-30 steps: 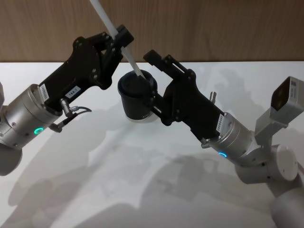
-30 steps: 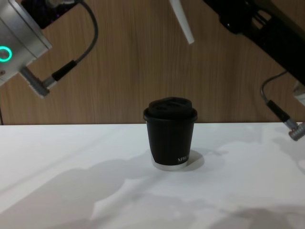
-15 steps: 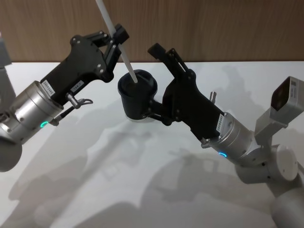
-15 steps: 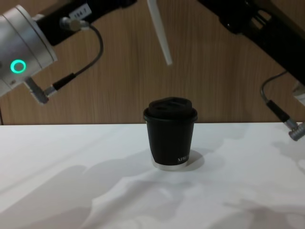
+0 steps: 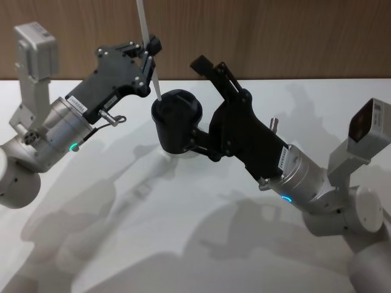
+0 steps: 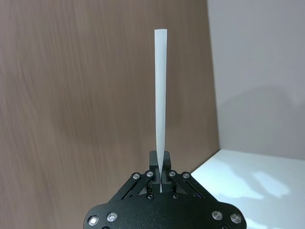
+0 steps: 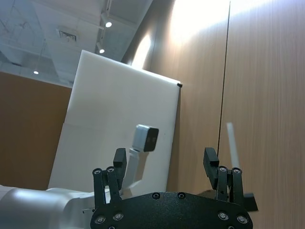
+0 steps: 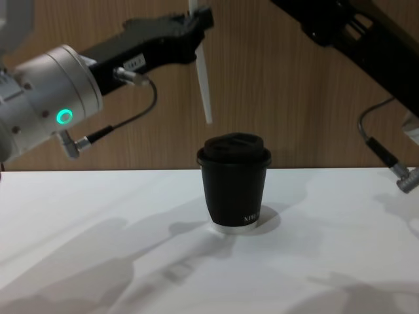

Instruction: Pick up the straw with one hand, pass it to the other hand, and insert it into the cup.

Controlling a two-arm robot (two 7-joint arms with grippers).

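The left gripper [image 5: 149, 49] pinches the straw [image 8: 203, 85] partway along, its tip just above the lid of the cup [image 8: 234, 186], which sits near the tabletop's far edge. The right gripper [image 7: 164, 160] stands open nearby. The straw is probably light, slick and bendable, so a gentle mid-shaft pinch suits it.

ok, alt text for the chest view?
The left gripper, jaws shut on a white straw, holds it nearly upright with its lower tip above the left edge of a lidded black cup on a white table. The right arm crosses the top right.
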